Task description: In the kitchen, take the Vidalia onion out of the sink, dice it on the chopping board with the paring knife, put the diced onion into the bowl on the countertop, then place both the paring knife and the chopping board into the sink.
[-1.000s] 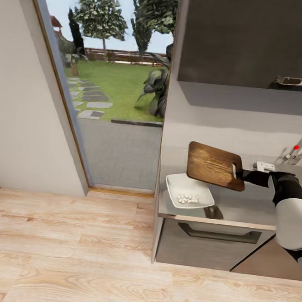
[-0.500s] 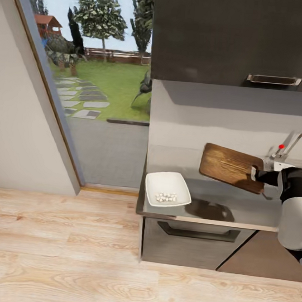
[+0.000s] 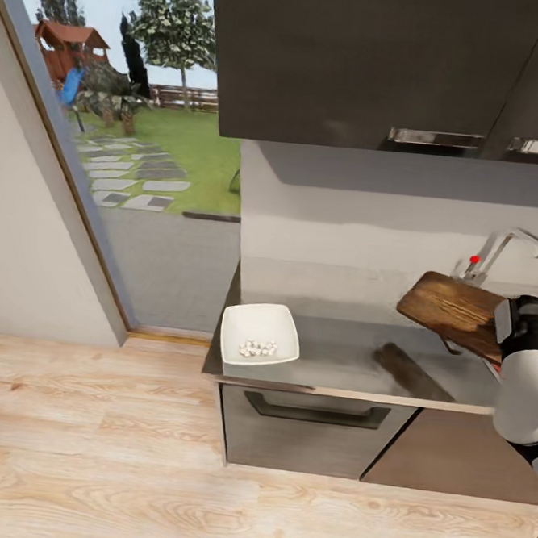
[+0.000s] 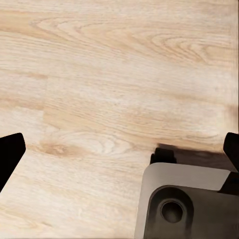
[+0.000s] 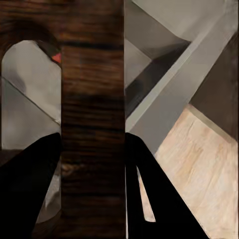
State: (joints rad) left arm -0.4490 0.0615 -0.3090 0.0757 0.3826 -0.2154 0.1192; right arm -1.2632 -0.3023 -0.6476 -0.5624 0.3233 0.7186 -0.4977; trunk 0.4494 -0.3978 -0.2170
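The dark brown chopping board [image 3: 452, 310] hangs tilted above the right end of the grey countertop [image 3: 343, 360], just in front of the sink's chrome faucet [image 3: 502, 243] with its red knob. My right gripper [image 5: 92, 194] is shut on a strip of the chopping board [image 5: 92, 114], one dark finger on each side. The sink basin lies behind the board and my right arm [image 3: 527, 378]. At the counter's left end the white bowl [image 3: 249, 320] holds the diced onion [image 3: 258, 349]. My left gripper [image 4: 119, 152] is open over the floor. The paring knife is hidden.
Dark wall cabinets [image 3: 374, 59] hang above the counter, and a dark base cabinet with a bar handle [image 3: 314, 414] stands below it. A glass door [image 3: 139, 170] to the garden is at the left. Pale wooden floor [image 3: 125, 452] stretches in front.
The head view has swung right. The board, still in my right gripper, has travelled from above the bowl to the faucet end of the counter. The bowl has not moved.
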